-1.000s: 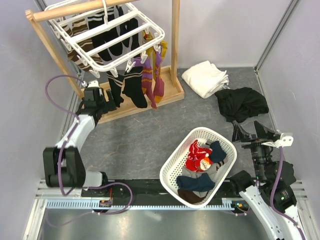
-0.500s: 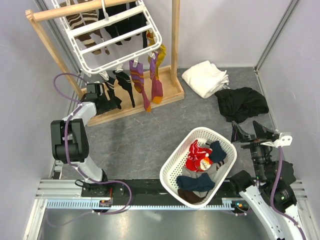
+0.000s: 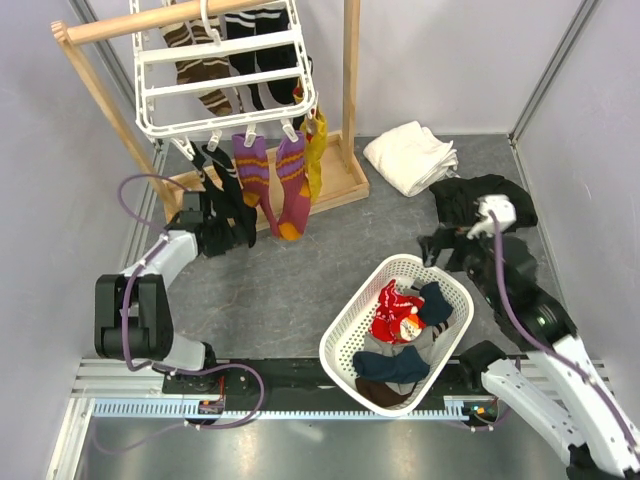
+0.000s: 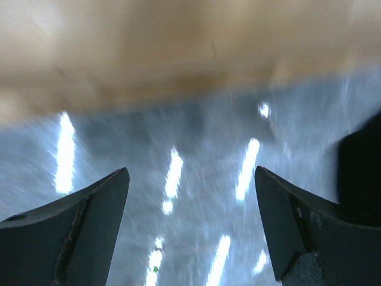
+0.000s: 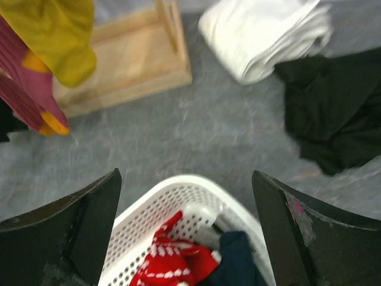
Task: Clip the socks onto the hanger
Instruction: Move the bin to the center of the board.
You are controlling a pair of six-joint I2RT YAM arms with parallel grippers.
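My right fingers (image 5: 59,232) are spread wide and empty by the basket (image 5: 143,205), because the red socks (image 5: 172,262) sit in it, well apart from the hanger (image 3: 215,47). My left fingers (image 4: 71,232) gape empty down by the stand (image 3: 335,180).

Here's what we're seeing: the white plastic slatted hanger (image 3: 222,118) looks smooth and slightly glossy, and the pale wooden stand (image 3: 350,80) is bare, unpainted timber. The white lattice basket (image 3: 345,335) is smooth plastic too. The red knitted socks (image 3: 395,320) look soft and woolly. The folded white cloth (image 3: 410,155) and crumpled black cloth (image 3: 490,205) are matt, and the grey desk (image 3: 290,285) looks smooth and glossy.
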